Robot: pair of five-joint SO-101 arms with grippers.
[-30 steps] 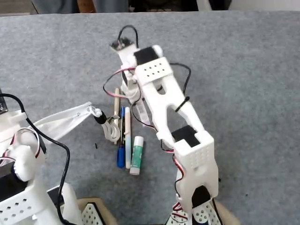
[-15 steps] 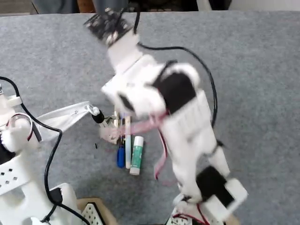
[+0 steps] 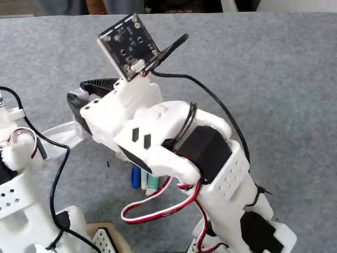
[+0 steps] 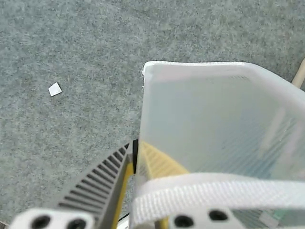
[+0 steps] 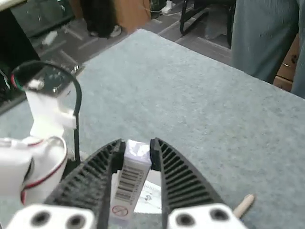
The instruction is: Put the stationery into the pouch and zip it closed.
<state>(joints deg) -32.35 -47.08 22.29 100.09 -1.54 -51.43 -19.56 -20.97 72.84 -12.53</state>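
My left gripper (image 4: 136, 145) is shut on the edge of the translucent white pouch (image 4: 214, 129), one ribbed finger outside and one inside. The pouch (image 3: 58, 134) lies at the left of the grey table. My right gripper (image 5: 138, 143) is raised high above the table, shut on a small white barcoded item (image 5: 129, 179). From above, that gripper (image 3: 79, 100) hangs over the pouch's far end. A blue pen (image 3: 136, 177) and a glue stick (image 3: 152, 182) lie partly hidden under the right arm. A wooden pencil tip (image 5: 244, 204) pokes out below.
The right arm (image 3: 174, 147) with its camera board (image 3: 126, 45) covers the table's middle. The left arm (image 3: 21, 174) stands at the near left with a black cable (image 3: 58, 174) looping beside it. A white paper scrap (image 4: 55, 89) lies near the pouch.
The right arm has lifted off the row of stationery and swung up and left with the white item in its gripper. The pouch and left arm have barely moved.
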